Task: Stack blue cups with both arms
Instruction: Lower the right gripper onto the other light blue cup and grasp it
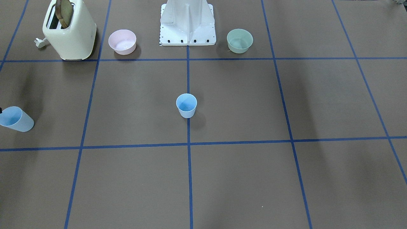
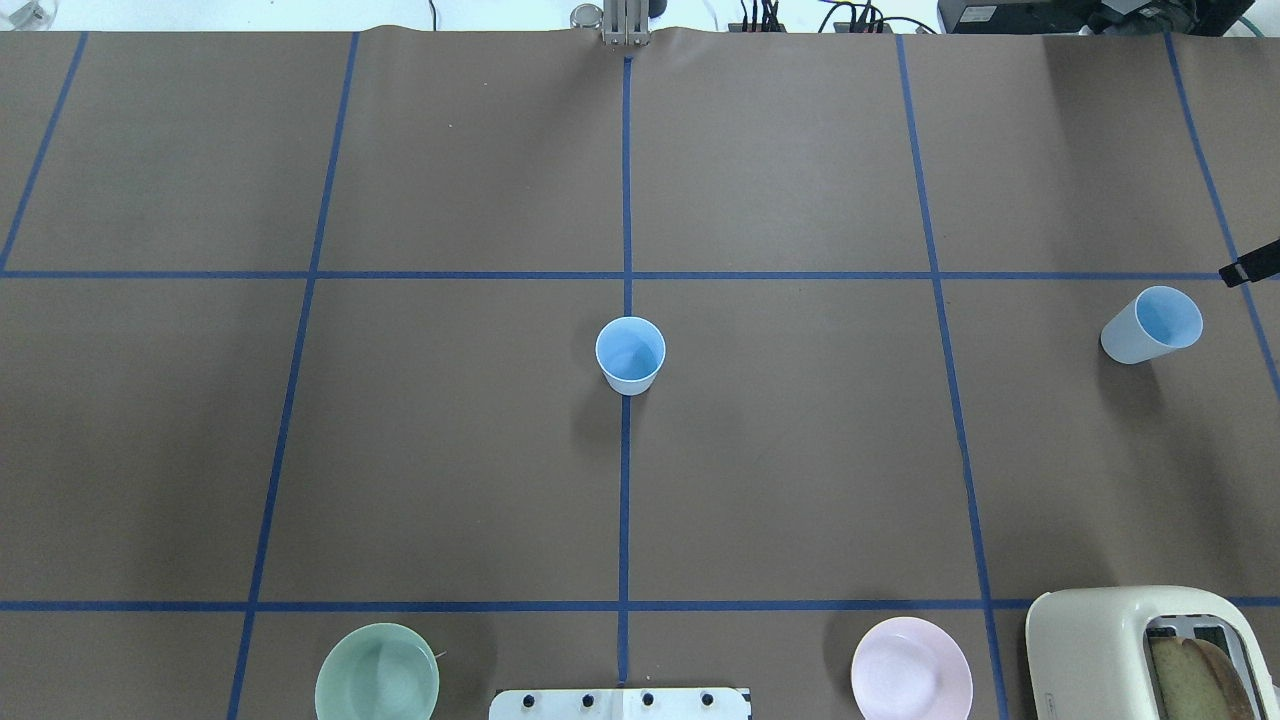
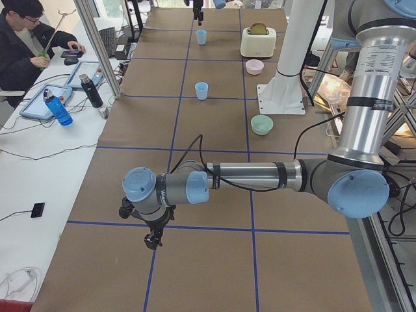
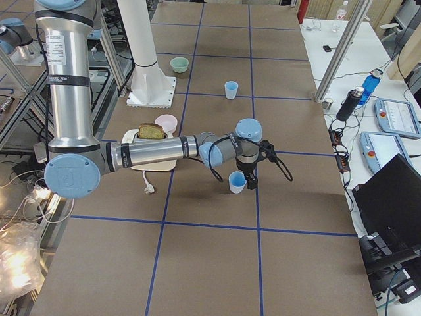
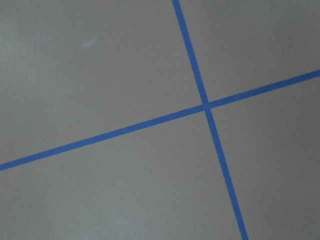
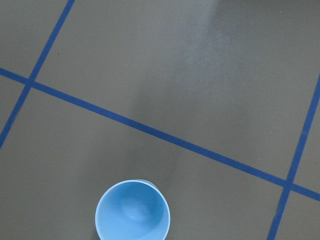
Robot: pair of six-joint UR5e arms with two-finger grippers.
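Observation:
One blue cup (image 1: 186, 105) stands upright at the table's middle on the centre tape line; it also shows in the overhead view (image 2: 630, 354). The second blue cup (image 2: 1152, 325) stands near the table's right end, also seen in the front view (image 1: 16, 119). My right gripper (image 4: 252, 179) hangs close beside this cup (image 4: 237, 182); only a black tip (image 2: 1250, 268) enters the overhead view, and I cannot tell if it is open. The right wrist view looks down into that cup (image 6: 132, 212). My left gripper (image 3: 153, 239) hangs low over bare table far from both cups; its state is unclear.
A cream toaster (image 1: 70, 31) with toast, a pink bowl (image 1: 122, 41), the white pedestal (image 1: 187, 24) and a mint-green bowl (image 1: 239, 40) line the robot's side. A side table with an operator (image 3: 26, 39), tablets and bottles runs along the far side.

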